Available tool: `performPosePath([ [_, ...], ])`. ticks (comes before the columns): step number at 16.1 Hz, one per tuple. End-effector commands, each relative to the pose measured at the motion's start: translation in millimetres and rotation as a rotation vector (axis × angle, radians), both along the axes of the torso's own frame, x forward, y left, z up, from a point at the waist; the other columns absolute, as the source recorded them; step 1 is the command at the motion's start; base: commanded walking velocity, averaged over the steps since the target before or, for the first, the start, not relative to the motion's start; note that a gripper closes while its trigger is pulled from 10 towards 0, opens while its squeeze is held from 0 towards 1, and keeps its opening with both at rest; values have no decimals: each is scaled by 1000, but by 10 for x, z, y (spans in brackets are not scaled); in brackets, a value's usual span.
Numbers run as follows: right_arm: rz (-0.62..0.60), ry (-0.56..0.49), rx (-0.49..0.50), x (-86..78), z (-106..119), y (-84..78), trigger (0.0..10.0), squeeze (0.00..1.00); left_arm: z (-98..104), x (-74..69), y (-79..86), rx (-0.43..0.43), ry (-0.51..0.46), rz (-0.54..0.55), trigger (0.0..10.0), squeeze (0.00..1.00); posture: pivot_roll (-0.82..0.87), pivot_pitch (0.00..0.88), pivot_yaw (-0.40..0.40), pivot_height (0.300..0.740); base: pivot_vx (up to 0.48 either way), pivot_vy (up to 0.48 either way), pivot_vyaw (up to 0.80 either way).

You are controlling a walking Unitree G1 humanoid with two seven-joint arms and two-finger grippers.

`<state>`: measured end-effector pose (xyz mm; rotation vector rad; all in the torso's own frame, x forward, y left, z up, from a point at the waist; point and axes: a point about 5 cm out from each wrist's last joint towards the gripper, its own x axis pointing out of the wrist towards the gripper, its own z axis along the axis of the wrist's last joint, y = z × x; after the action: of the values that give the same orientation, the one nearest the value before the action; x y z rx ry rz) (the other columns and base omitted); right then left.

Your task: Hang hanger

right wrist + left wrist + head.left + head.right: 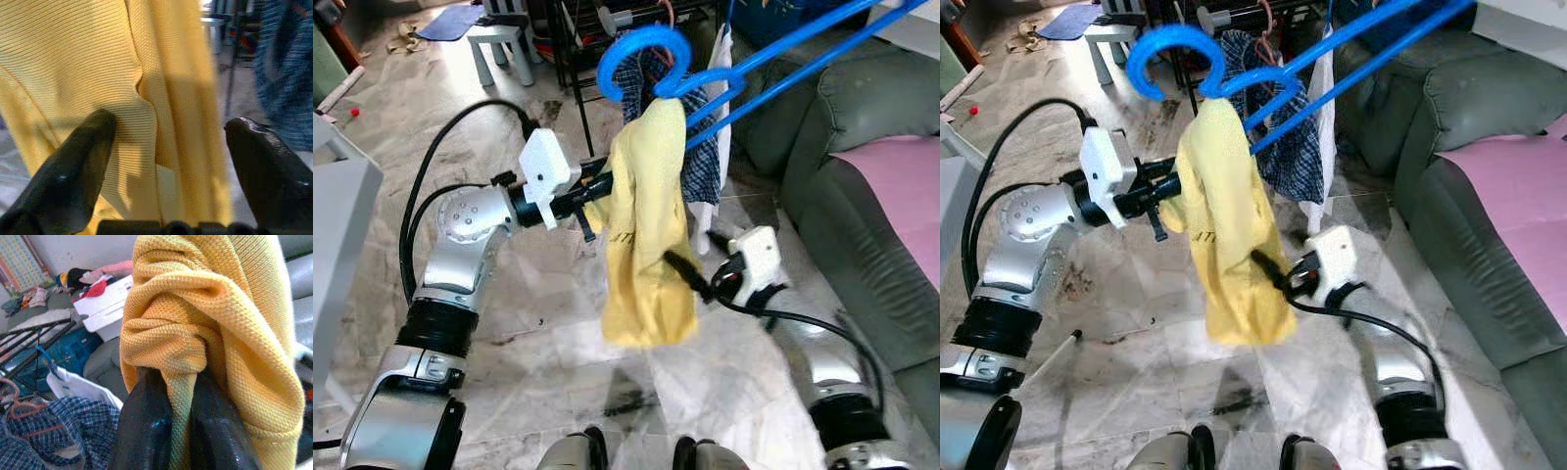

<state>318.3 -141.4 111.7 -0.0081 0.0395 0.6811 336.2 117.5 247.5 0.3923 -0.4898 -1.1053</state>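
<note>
Blue hanger: held aloft before the drying rack, yellow garment draped from it. Left hand: clamped on a cloth fold, supporting the load. Right hand: fingers spread, beside the garment.

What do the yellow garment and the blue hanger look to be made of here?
The yellow garment looks like a knitted fabric, perhaps cotton piqué: the left wrist view shows a fine waffle texture and soft folds where the left gripper pinches it. The blue hanger looks like moulded plastic: uniform bright colour, smooth, slightly glossy rounded hook. Neither material is certain.
</note>
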Motion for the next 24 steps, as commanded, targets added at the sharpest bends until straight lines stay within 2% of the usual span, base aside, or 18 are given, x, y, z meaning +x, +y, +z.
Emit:
performPosePath([
  [1,62,41,25,-41,-56,76,0,0,88,-31,18,-29,-28,-13,0,0,-22,154,55,740,0,0,0],
  [4,125,71,16,-114,-153,124,0,0,97,-46,30,-30,-21,-7,0,0,-16,154,52,740,0,0,0],
  [10,27,27,-13,-131,-127,-103,0,0,62,-15,57,-21,-12,26,0,0,-25,154,49,740,0,0,0],
  [17,-2,-34,-43,-137,-58,-160,0,0,-3,9,87,-14,3,53,0,0,-31,153,43,740,0,0,0],
  [24,-27,-47,-43,-119,-7,-241,0,0,-56,25,94,-18,12,72,0,0,-45,159,33,740,0,0,0],
])
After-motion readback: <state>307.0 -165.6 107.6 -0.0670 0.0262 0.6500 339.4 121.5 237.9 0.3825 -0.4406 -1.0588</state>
